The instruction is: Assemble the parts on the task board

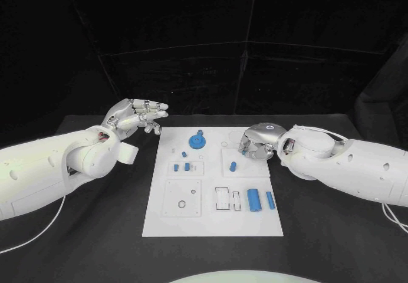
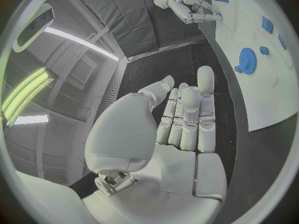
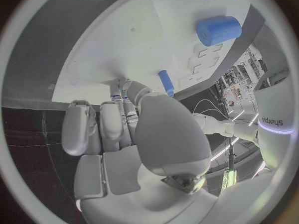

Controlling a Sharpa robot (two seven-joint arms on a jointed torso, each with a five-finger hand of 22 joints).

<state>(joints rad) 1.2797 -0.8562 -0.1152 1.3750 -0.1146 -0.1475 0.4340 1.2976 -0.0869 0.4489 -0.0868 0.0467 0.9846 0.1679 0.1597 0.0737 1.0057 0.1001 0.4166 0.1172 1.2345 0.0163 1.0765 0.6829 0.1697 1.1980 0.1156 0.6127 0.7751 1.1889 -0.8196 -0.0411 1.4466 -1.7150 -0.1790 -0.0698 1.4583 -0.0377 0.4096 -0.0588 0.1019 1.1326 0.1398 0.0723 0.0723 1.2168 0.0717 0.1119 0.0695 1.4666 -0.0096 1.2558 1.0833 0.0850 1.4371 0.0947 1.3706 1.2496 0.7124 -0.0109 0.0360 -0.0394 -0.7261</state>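
Right hand [image 1: 257,141], fingers curled over the task board [image 1: 213,227], grip contents unclear, nearest the upright blue peg [image 1: 233,167] at its seven o'clock.

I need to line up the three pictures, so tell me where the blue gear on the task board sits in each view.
Head view: the blue gear lies near the task board's far edge, between the two hands.
Left wrist view: the gear is beyond the left hand, on the board.
Right wrist view: I cannot make it out.
Shared landmark: the white board itself.
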